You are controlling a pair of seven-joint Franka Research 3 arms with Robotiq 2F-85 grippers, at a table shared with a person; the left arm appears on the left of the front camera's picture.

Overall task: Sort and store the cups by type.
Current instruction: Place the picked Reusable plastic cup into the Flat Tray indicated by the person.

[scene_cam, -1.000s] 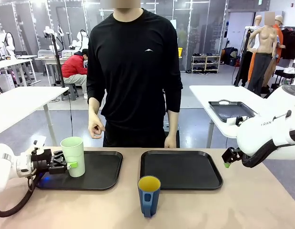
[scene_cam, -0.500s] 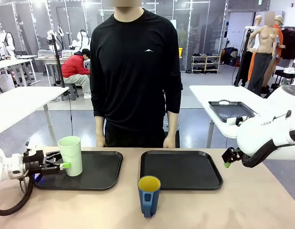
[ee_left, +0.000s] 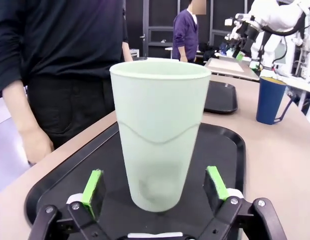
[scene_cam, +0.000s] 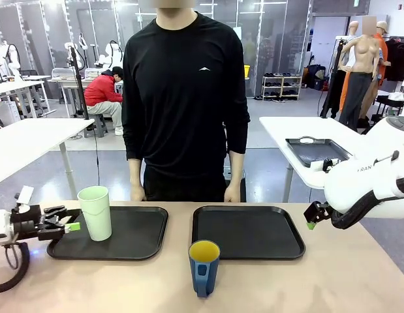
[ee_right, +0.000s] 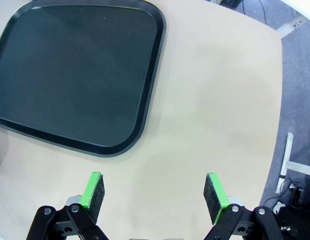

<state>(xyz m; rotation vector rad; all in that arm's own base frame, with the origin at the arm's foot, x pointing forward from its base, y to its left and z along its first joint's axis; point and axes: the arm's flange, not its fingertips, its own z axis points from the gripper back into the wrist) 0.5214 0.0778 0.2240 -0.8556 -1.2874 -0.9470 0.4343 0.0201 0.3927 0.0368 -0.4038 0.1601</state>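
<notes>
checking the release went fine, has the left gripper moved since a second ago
Yes: the left gripper has pulled back leftward, away from the mint tumbler, to the left tray's outer edge.

Glossy white arm shells (scene_cam: 374,176), black cables (scene_cam: 365,212), black linkage fingers (ee_right: 215,192) with bright green pads (ee_right: 94,186) and small silver screws (ee_right: 74,208).

Items you are viewing, operator:
- Tan table (scene_cam: 332,280), stretching across the near scene.
- Left black tray (scene_cam: 139,235) and right black tray (scene_cam: 247,231), lying side by side on it with a narrow gap between them.
- Person in a black long-sleeved top (scene_cam: 188,98), standing at the far edge.
- White table (scene_cam: 286,134) at far right, carrying a grey tray (scene_cam: 316,151).
- Second white table (scene_cam: 25,140) at far left.
- Person in red (scene_cam: 100,91), sitting farther off, leaning forward.
</notes>
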